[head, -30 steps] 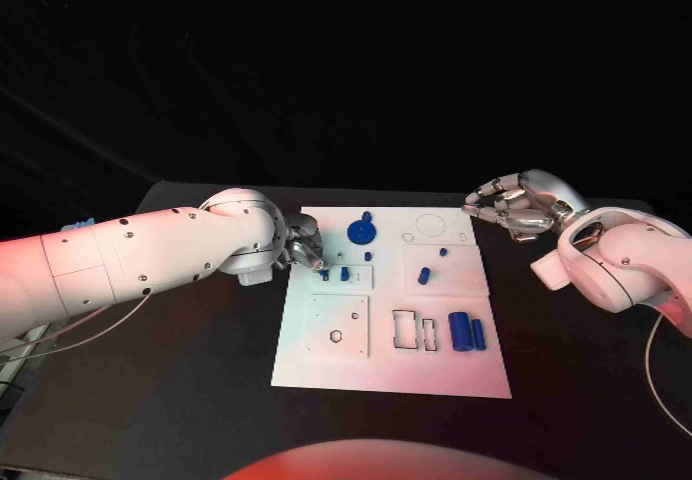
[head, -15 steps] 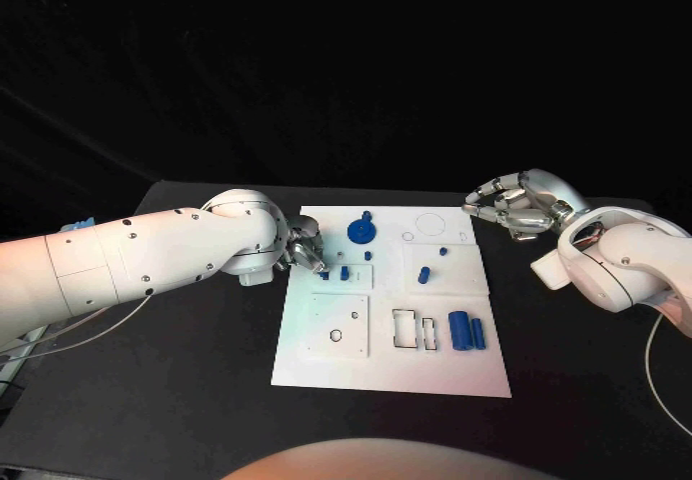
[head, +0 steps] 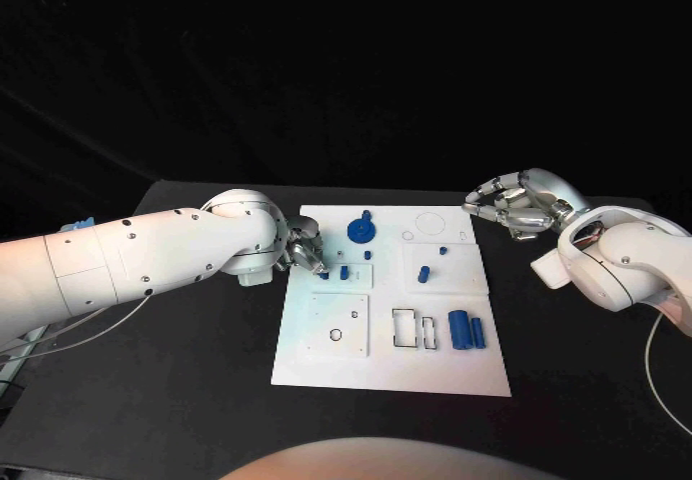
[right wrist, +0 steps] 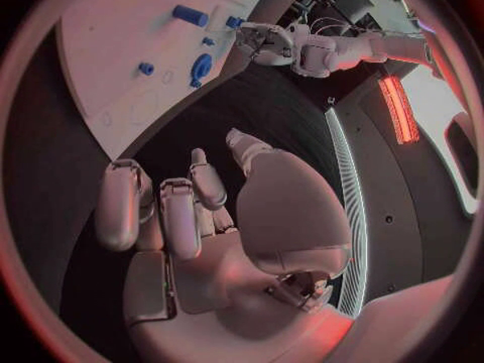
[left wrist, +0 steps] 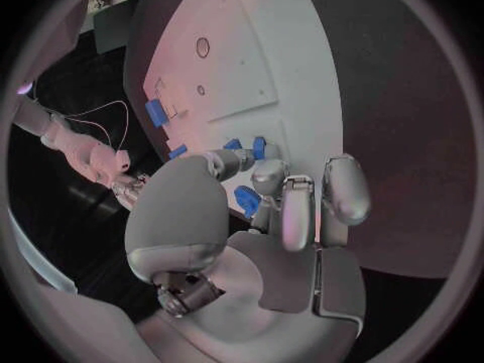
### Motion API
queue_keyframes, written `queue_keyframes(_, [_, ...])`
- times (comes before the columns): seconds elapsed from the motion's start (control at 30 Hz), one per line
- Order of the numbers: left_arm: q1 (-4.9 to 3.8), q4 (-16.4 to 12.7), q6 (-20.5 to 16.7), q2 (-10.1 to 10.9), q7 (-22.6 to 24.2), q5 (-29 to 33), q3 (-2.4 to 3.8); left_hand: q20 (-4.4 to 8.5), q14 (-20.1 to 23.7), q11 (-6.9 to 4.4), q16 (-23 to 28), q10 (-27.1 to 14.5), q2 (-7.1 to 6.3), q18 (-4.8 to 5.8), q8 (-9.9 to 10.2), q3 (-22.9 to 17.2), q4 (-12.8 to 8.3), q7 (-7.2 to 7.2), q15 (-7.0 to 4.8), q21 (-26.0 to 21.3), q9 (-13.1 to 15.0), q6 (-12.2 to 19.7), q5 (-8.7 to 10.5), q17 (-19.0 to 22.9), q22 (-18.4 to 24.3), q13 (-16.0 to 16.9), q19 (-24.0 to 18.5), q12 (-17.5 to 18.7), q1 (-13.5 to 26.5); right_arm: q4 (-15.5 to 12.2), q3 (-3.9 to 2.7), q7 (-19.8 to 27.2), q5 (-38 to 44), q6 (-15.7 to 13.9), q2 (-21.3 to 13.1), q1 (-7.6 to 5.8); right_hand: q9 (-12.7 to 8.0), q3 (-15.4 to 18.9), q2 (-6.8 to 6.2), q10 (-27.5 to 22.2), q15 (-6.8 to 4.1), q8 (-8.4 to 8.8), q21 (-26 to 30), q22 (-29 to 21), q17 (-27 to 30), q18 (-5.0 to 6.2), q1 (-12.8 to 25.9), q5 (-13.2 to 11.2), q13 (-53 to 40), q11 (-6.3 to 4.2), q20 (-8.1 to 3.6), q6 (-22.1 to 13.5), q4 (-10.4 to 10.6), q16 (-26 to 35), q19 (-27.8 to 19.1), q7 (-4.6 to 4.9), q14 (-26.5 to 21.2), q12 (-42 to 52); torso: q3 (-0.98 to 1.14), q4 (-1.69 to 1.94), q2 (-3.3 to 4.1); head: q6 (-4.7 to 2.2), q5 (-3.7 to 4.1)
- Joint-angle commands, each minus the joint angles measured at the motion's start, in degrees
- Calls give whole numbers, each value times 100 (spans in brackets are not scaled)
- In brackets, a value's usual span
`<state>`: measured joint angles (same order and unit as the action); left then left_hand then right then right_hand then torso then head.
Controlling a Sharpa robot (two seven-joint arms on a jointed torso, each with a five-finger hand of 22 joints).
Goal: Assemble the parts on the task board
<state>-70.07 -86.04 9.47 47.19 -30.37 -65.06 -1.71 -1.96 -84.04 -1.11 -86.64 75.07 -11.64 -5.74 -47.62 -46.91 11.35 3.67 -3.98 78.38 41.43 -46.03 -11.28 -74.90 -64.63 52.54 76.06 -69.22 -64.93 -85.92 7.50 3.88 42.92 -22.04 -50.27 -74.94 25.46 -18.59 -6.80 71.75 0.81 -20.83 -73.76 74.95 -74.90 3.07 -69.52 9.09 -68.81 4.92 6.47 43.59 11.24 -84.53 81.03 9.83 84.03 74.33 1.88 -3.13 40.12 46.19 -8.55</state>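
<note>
A: What's on the board (head: 392, 375)?

B: It's a flat white rectangular plate lying in the middle of the black tabletop (head: 159, 400), long axis running twelve to six in the head view. Several blue parts are on it. Toward twelve o'clock sits a round blue disc (head: 361, 233) with a small knob at its far edge. Near three o'clock of the board's centre is a short blue peg (head: 424, 275), long axis roughly twelve to six, with a tinier blue bit (head: 441, 252) just beyond it.

A: Any recesses?

B: Yes. Toward five o'clock two blue cylinders (head: 466, 330) lie side by side, both pointing twelve to six, the left one thicker. Just left of them are two narrow rectangular slots (head: 414, 330) outlined in dark lines. At seven o'clock there's a square plate (head: 338, 326) with a small hole in it. A faint circle outline (head: 430, 222) marks the one o'clock corner.

A: And the left hand (head: 304, 250)?

B: At the board's ten o'clock edge, fingers (left wrist: 299, 210) curled in close over small blue pieces (head: 343, 272) there. From its wrist, a blue piece (left wrist: 247, 201) sits right against the fingertips, but I can't tell whether it is actually gripped.

A: The right hand (head: 516, 208)?

B: Off the board's two o'clock corner, over the tabletop, apart from the board. Its fingers (right wrist: 180, 214) are curled in toward the palm with nothing in them.
</note>
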Motion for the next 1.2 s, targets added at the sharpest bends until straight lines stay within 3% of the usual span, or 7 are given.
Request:
queue_keyframes(0.03, [8, -27, 140, 0, 17, -31, -3, 0, -434, 0, -34, 22, 54, 54, -22, -967, -963, -32, -46, 26, 8, -40, -19, -863, -5, -5, 30, 33, -6, -1, -2, 27, 5, -8, -3, 3, 8, 0, 39, -32, -28, -18, 20, 329, -447, 107, 12, 29, 5, 2, 0, -46, 18, 37, -29, -5, 331, -26, -2, 1, 1, 2, 2])
queue_keyframes(1.2, [7, 100, 411, -132, -39, 16, -7, 6, -449, -33, -62, 95, 79, 62, -110, -909, -891, -83, -60, 41, 64, -143, -48, -917, -45, 32, 43, 9, 165, -4, -2, 27, 5, -4, 5, 3, 8, 0, 39, -32, -28, -18, 20, 329, -447, 107, 12, 29, 5, 2, 0, -46, 18, 37, -29, -5, 331, -26, -2, 3, 0, 53, 21])
